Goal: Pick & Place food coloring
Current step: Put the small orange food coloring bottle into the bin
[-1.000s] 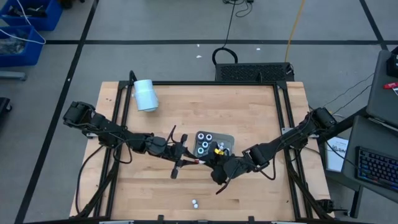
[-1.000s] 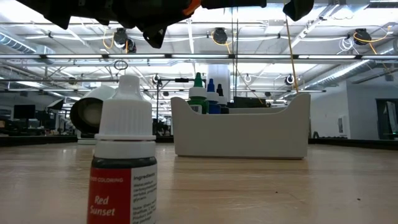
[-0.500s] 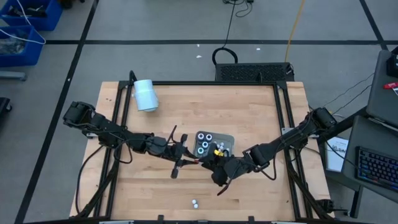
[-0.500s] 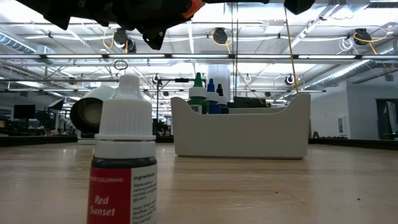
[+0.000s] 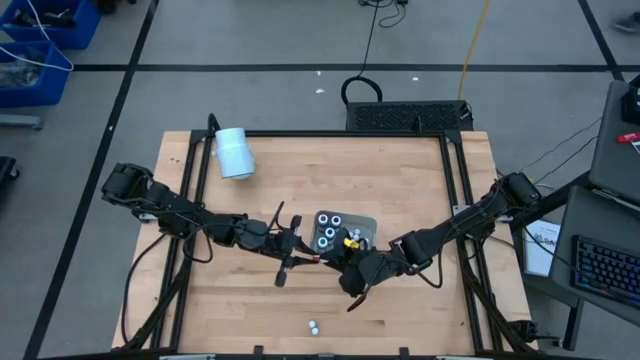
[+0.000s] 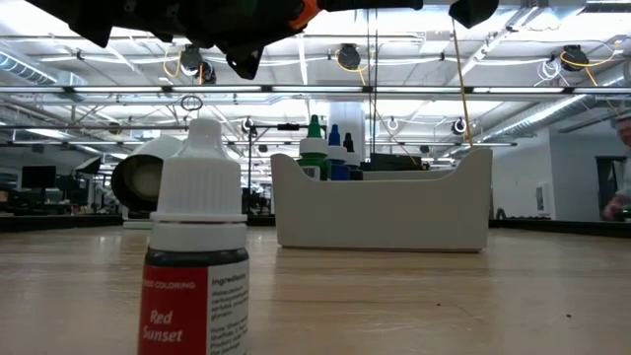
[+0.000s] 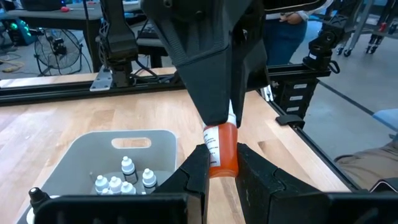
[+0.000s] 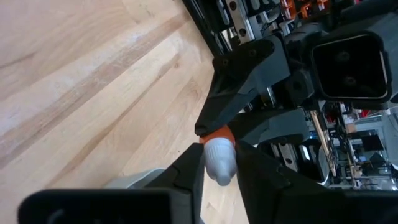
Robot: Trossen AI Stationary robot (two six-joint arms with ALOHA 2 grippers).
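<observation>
Nothing on the table has shifted since the earlier frames; both arms hold the same pose, and the one new thing is a person (image 6: 621, 168) showing at the right edge of the low view.

Both grippers meet above the wooden table (image 5: 420, 180), just in front of the grey tray (image 5: 368, 226). One orange food coloring bottle (image 7: 221, 149) is clamped between the left gripper (image 7: 220, 163) and its two fingers, which press on the bottle's body. The right gripper (image 8: 219, 163) has its two fingers closed on the same bottle's white cap (image 8: 219, 159). So one bottle is gripped from both ends, body by the left arm, cap by the right. In the high view the left gripper (image 5: 300, 258) and right gripper (image 5: 345, 268) sit close together with the bottle between them.

Inside the tray, the left wrist view shows five small white-capped bottles (image 7: 127, 167) in a cluster. From above, four dark bottles with pale ringed tops (image 5: 330, 229) can be counted there, with a yellow one (image 5: 351, 241) beside them. The low view shows one green tip (image 6: 315, 128) and one blue tip (image 6: 334, 136) rising over the tray's wall.

Two tiny white-capped bottles (image 5: 313, 326) stand together near the table's front edge, well apart from the tray. One of them, labelled Red Sunset (image 6: 195, 256), stands upright close to the low camera.

One large white cylinder (image 5: 234, 153) lies on its side near the table's far left corner.
</observation>
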